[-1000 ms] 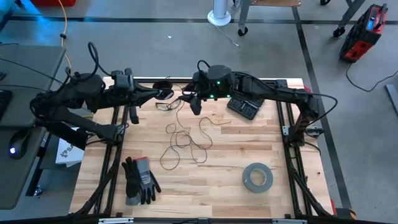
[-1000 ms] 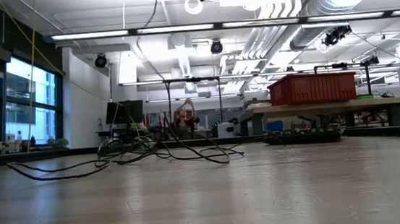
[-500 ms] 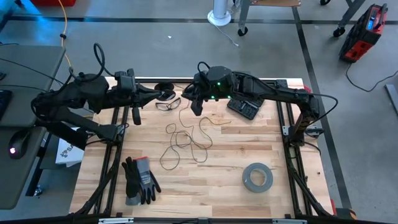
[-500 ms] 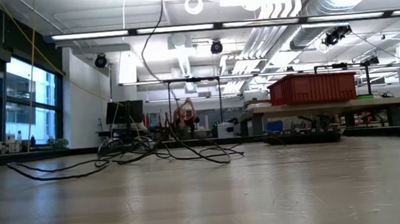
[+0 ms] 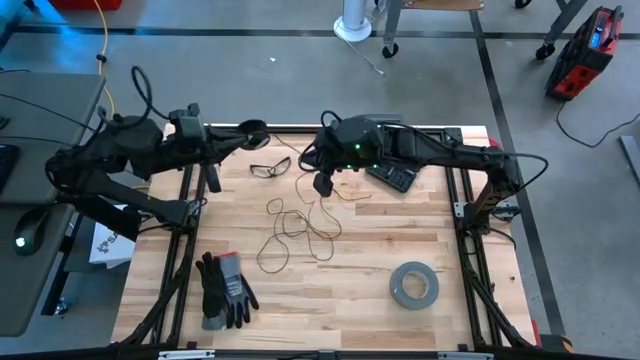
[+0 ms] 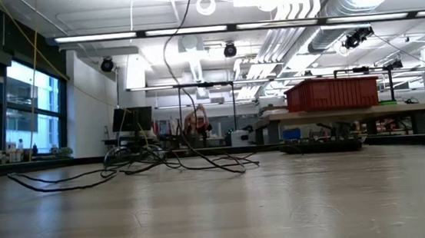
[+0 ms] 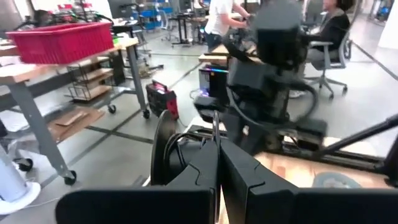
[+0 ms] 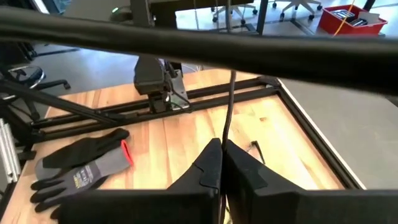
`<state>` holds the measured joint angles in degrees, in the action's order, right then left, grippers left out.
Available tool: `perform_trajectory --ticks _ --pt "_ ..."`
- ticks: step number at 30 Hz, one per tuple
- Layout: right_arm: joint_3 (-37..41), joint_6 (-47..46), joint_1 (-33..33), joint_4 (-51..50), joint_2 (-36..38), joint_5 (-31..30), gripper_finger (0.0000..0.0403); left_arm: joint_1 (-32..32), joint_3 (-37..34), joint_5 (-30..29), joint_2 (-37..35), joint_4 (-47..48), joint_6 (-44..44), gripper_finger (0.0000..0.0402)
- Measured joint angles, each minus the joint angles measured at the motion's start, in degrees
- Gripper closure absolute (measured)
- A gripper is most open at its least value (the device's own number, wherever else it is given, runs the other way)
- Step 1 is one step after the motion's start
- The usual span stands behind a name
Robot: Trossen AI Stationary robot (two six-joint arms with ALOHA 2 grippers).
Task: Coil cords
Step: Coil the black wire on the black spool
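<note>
Left end effector (image 5: 232, 139) clamps spool (image 5: 252, 131); right end effector (image 5: 322, 186) pinches cord (image 5: 300, 222). Cord mostly loose on desk (image 5: 350, 290); coiling barely begun.

A thin dark cord (image 6: 136, 170) lay in loose tangled loops on the wooden desk (image 6: 220, 211), one strand rising from the tangle up and out of the top edge. Behind stood a red bin (image 6: 331, 93) on a bench.

From straight overhead we see the whole table (image 5: 400, 240); from its surface we look level into the room. Each wrist camera peers closely past its own tool. Both table views share the cord (image 5: 300, 225).
</note>
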<state>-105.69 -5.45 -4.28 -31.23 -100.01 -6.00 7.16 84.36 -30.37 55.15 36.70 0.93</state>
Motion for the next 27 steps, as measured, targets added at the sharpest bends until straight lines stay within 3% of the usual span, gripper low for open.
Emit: perform_trajectory --ticks 21,27 --pt "0.0 -2.1 0.6 10.8 -0.4 3.4 0.0401 0.0 0.0 7.7 4.9 -28.9 4.6 0.0401" --pt "0.0 -1.0 0.6 12.6 -0.5 5.6 0.0349 0.0 0.0 10.5 6.5 -33.7 4.5 0.0401"
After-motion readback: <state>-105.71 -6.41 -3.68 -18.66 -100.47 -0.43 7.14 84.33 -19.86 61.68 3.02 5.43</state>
